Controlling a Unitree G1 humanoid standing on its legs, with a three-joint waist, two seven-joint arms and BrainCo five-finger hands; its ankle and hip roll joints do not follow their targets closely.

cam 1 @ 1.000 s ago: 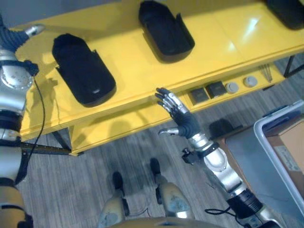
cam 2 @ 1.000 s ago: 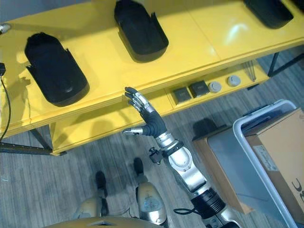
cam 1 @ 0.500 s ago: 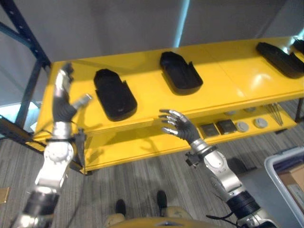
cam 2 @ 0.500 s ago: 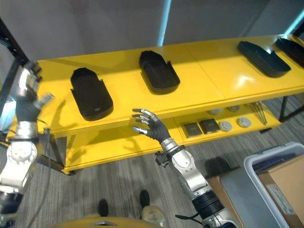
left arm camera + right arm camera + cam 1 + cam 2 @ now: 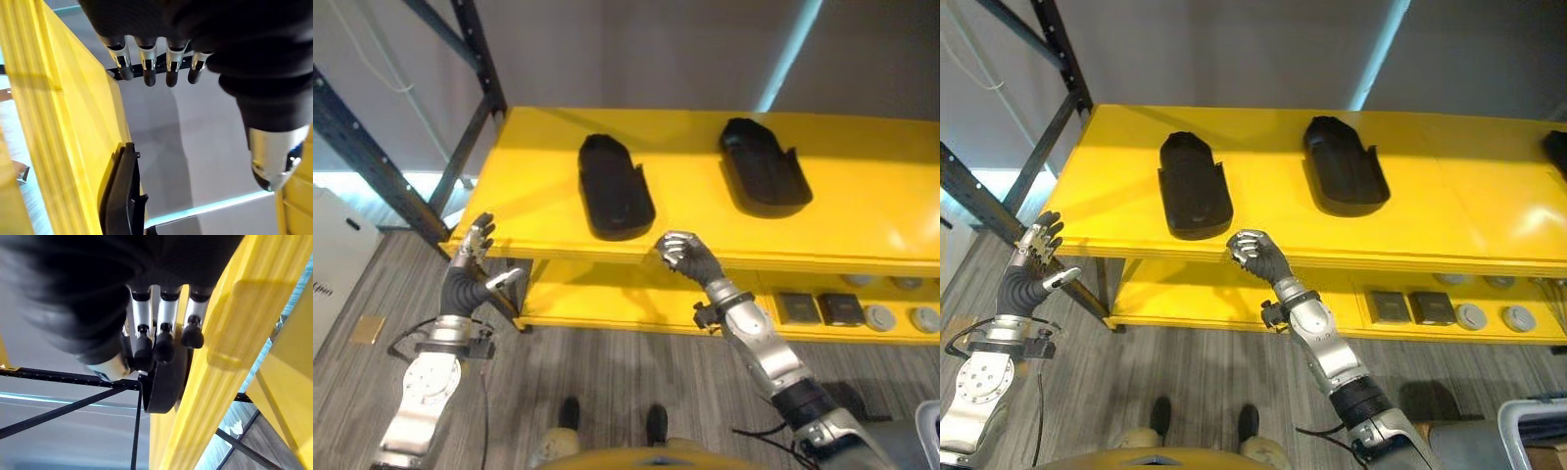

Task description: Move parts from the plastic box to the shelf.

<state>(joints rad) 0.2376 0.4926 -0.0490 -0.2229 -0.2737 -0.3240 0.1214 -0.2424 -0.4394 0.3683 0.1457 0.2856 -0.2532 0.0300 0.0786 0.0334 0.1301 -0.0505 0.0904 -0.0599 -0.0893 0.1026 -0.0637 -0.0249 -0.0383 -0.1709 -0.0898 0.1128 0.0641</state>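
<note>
My right hand (image 5: 1255,255) is curled empty by the yellow metal shelf (image 5: 1489,211), left hand (image 5: 1030,266) spread, seemingly nothing held, so I'd return to the box.

I see the shelf (image 5: 548,196) straight ahead, its top board carrying two trays side by side: the left tray (image 5: 615,186) and the right tray (image 5: 762,165), well apart. A lower board (image 5: 1332,299) sits beneath, with small parts (image 5: 1410,307) lined up toward my right. A rack upright (image 5: 382,162) stands left of the shelf. My left hand (image 5: 470,274) hangs off the shelf's left corner; my right hand (image 5: 685,258) is at the front edge, before the left tray.
</note>
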